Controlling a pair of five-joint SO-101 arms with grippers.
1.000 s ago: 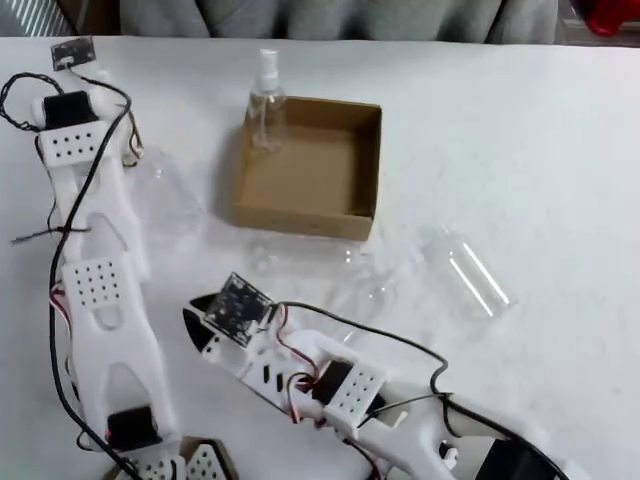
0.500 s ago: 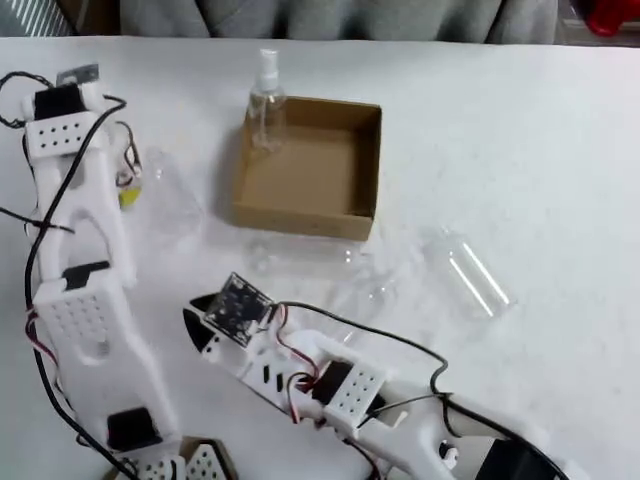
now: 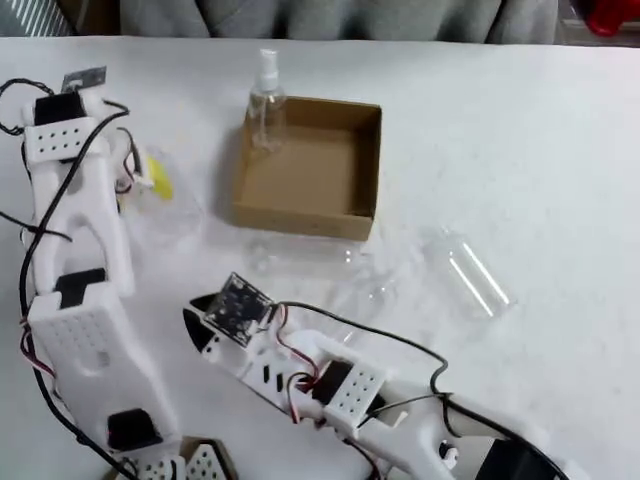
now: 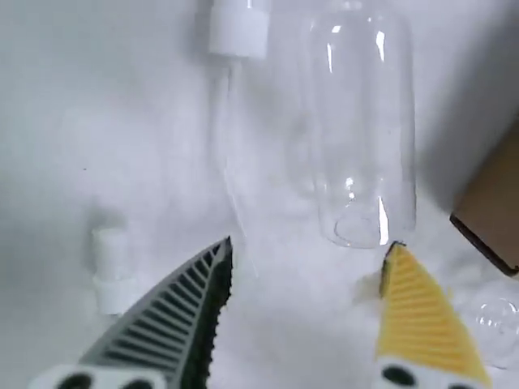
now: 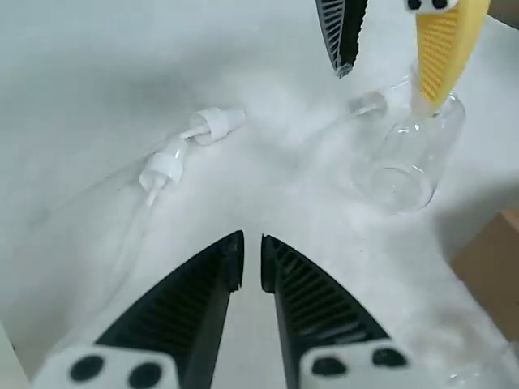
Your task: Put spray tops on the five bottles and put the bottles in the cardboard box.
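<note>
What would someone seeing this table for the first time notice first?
Probably the brown cardboard box in the middle of the white table, with one capped spray bottle upright at its far left corner. Then the left gripper, open at the end of a clear bottle lying on its side, with two loose spray tops nearby.

Brown cardboard box [image 3: 300, 215], shallow, open-topped, upright on the table. At its far left corner, a clear bottle [image 3: 266, 110] standing with a white spray top fitted; inside or just behind the wall, hard to tell. Well right of the box, a second bottle [image 3: 470, 272], clear, on its side. Left of the box, a third bottle [image 4: 363, 138], also lying. Near it, one loose white spray top [image 5: 215, 123], another top [image 5: 162, 170] just beside.
</note>
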